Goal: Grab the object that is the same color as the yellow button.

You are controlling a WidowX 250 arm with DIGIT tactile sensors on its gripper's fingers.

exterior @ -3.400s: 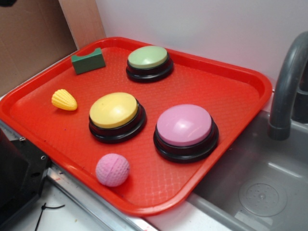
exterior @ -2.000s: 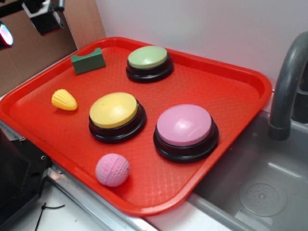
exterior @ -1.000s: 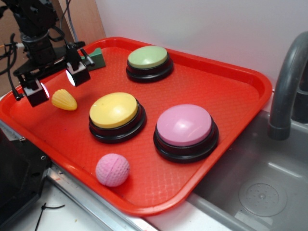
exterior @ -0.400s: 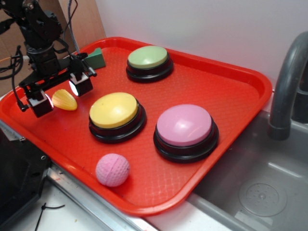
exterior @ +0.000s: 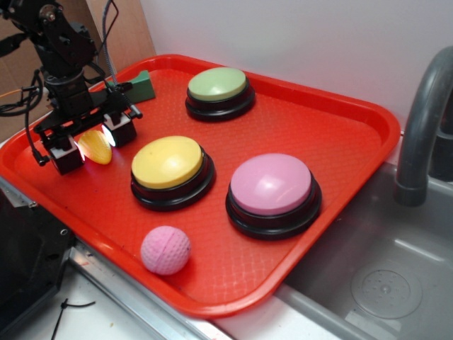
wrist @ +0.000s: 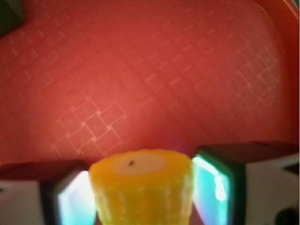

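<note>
The small yellow ridged corn-like toy [exterior: 96, 147] lies on the red tray [exterior: 340, 134] at its left side. My gripper [exterior: 94, 144] has come down over the toy, with one finger on each side of it and the lit pads facing it. In the wrist view the toy [wrist: 143, 187] fills the gap between the two pads [wrist: 75, 199], with at most thin slits left; the jaws look open around it. The yellow button [exterior: 168, 161], a yellow dome on a black base, stands just right of the toy.
On the tray are also a green block [exterior: 144, 83] at the back left, partly behind my arm, a green-topped button [exterior: 217, 83], a pink-topped button [exterior: 271, 184] and a pink dimpled ball [exterior: 165, 249]. A grey faucet [exterior: 421, 120] and sink [exterior: 382, 276] are at the right.
My arm came in from the upper left and lowered onto the tray. The open fingers have dropped down either side of the yellow toy. The toy has turned a little.
</note>
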